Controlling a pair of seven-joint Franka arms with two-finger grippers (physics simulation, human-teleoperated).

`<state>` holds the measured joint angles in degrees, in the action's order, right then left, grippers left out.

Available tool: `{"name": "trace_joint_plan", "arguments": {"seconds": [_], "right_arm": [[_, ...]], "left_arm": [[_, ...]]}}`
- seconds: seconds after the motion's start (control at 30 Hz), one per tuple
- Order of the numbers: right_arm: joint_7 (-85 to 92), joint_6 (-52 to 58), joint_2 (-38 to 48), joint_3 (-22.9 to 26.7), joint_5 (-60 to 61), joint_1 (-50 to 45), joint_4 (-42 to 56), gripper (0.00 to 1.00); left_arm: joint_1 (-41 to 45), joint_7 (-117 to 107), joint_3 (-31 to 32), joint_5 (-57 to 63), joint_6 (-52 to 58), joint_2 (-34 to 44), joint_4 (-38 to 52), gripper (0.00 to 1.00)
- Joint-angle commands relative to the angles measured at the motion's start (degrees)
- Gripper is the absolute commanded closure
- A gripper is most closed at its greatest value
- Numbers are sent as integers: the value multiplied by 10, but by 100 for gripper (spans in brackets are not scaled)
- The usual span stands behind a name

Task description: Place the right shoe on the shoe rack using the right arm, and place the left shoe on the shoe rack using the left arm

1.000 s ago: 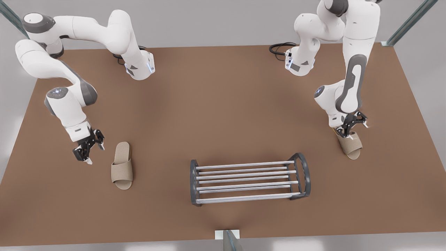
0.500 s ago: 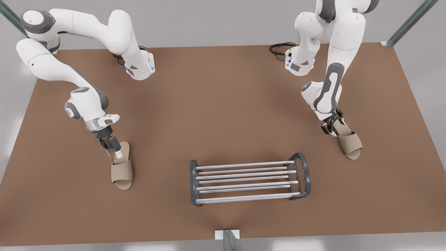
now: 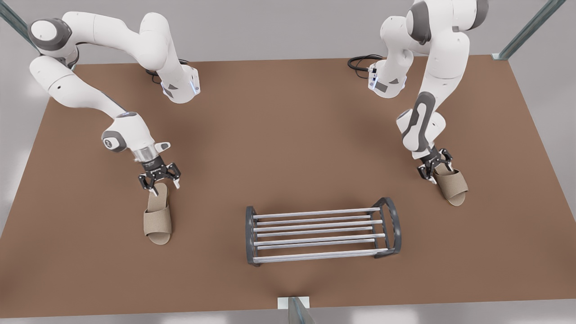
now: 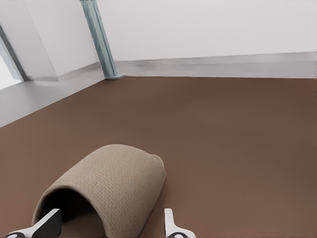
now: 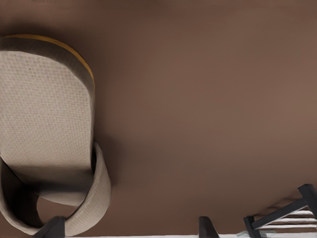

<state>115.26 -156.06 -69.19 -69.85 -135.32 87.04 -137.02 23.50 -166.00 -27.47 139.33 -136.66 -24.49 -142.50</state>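
Note:
The right shoe (image 3: 157, 218), a beige slipper, lies on the brown table at the front view's left, toe toward the front edge. My right gripper (image 3: 163, 186) hangs open over its heel end; in the right wrist view the right shoe (image 5: 47, 124) lies below the gripper (image 5: 128, 229). The left shoe (image 3: 452, 186) lies at the front view's right. My left gripper (image 3: 435, 173) is low at its heel, open, with one fingertip over the left shoe (image 4: 109, 183) and the other beside it. The shoe rack (image 3: 317, 234) stands between them near the front, and its end frame (image 5: 287, 215) shows.
Both arm bases (image 3: 180, 87) (image 3: 387, 81) stand at the table's back edge, with a black cable (image 3: 360, 60) beside the second one. A glass post (image 3: 294, 310) rises at the middle of the front edge, another post (image 4: 99, 39) at a table corner.
The right gripper swung from beside the right shoe to over its heel and turned across it. The left gripper shifted and rotated at the left shoe's heel. Both shoes stayed put.

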Motion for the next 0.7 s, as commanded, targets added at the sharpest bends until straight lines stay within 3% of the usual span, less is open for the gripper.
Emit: {"name": "trace_joint_plan", "arguments": {"seconds": [0.0, 0.67], "right_arm": [[235, 5, -4, 11, -40, 1, -1, 0], [172, -1, -55, 55, -89, 2, 27, 0]], "left_arm": [[-7, -296, 1, 16, -2, -6, 7, 0], [-22, -303, 1, 24, -20, -68, 71, 0]]}}
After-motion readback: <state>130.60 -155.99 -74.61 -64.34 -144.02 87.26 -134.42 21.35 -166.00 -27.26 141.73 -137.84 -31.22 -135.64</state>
